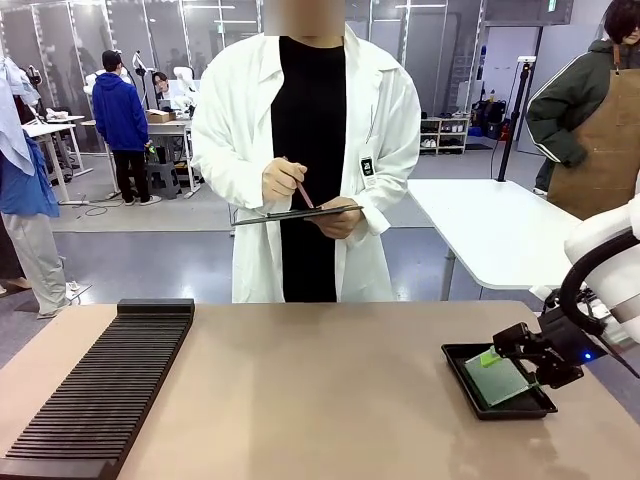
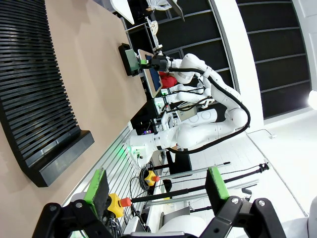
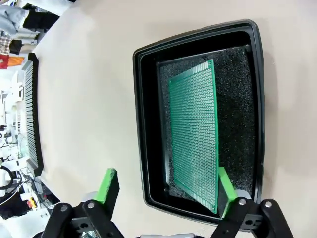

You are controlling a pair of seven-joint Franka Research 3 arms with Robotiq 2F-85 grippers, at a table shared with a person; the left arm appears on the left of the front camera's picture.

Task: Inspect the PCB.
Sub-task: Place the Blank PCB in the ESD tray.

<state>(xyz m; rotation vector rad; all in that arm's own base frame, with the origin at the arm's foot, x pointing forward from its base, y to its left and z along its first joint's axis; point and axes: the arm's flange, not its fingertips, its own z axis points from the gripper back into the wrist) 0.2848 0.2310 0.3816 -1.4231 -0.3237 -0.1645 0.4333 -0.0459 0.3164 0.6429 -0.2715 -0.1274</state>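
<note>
The PCB (image 3: 194,134) lies tilted in the black tray (image 3: 148,124), a thin green rectangle covered with a fine grid of tiny holes; no print on it can be read. It rests on the tray's speckled, foam-like black floor, inside glossy moulded walls with rounded corners. The right gripper (image 3: 168,191) hangs just over the tray's near end with its jaws spread wide and nothing between them: one green pad stands over the board's near corner, the other over the tray's rim and the bare tabletop. From the front, this gripper (image 1: 515,352) sits at the tray's (image 1: 455,357) right side.

Well away across the smooth tan table (image 1: 320,390) lies a long black ribbed rack (image 1: 110,385). The left gripper (image 2: 158,191) is also wide open and empty, raised beside the table edge. Beyond the table, a person in a white coat holds a clipboard (image 1: 300,214) and a pen.
</note>
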